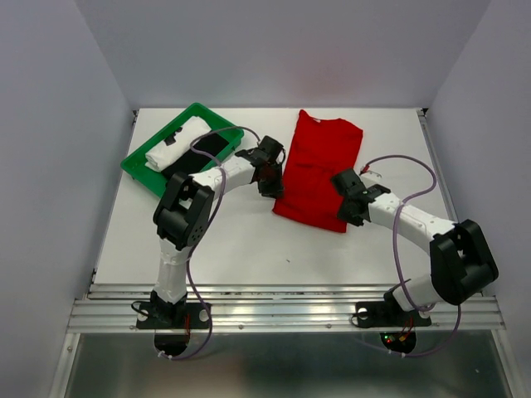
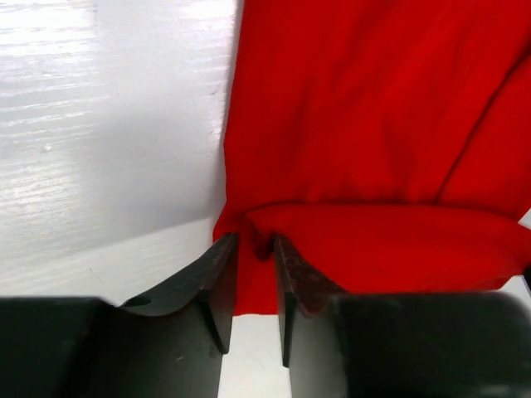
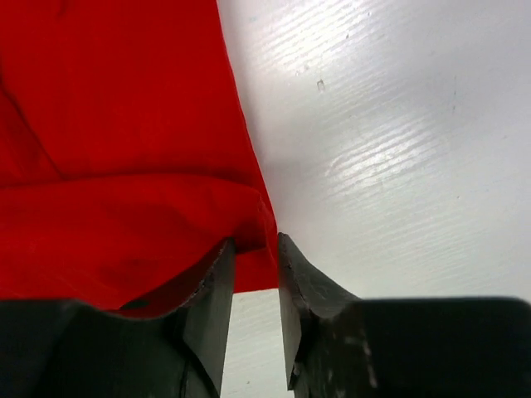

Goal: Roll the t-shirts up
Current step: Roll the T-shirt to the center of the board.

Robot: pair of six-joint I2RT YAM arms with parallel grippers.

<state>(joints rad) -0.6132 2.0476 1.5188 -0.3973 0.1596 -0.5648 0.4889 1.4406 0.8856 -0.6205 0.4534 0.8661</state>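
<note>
- Rolling of the red t-shirt (image 1: 319, 170) had barely started. It lay long and flat on the table (image 1: 249, 240), with only its near edge turned over, right at your fingertips.
- Your left gripper (image 2: 255, 245) sat at that edge's left corner and your right gripper (image 3: 255, 249) at its right corner. Both had their jaws a little apart and loose, not squeezing the cloth.
- Past your left gripper, off to its left, the green tray (image 1: 137, 168) held the white t-shirt (image 1: 176, 143), rolled up, with the black t-shirt (image 1: 207, 149) beside it.
- You had nearly all of the red roll left to do.
</note>
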